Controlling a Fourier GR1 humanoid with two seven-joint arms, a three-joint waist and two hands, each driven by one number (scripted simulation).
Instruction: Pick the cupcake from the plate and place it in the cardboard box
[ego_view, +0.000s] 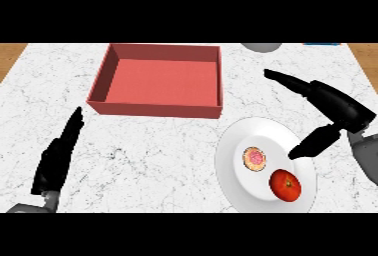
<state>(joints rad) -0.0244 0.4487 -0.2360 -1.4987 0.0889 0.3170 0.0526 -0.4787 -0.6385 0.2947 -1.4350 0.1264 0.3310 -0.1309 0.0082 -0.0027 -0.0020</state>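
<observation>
The task is at the reaching step, judging by the right hand (336, 112): it hangs over the right edge of the white plate (244, 132), spread wide with fingers straight and thumb pointing down toward the rim, holding nothing. The cupcake (255, 158) sits untouched on the plate, a small round cake with pink topping, just beside a red tomato (286, 185). The next move likely calls for lowering the hand leftward onto the cupcake while avoiding the tomato. The red box (159, 80) waits up-left on the surface (148, 150). The left hand (59, 155) rests open near the left edge.
</observation>
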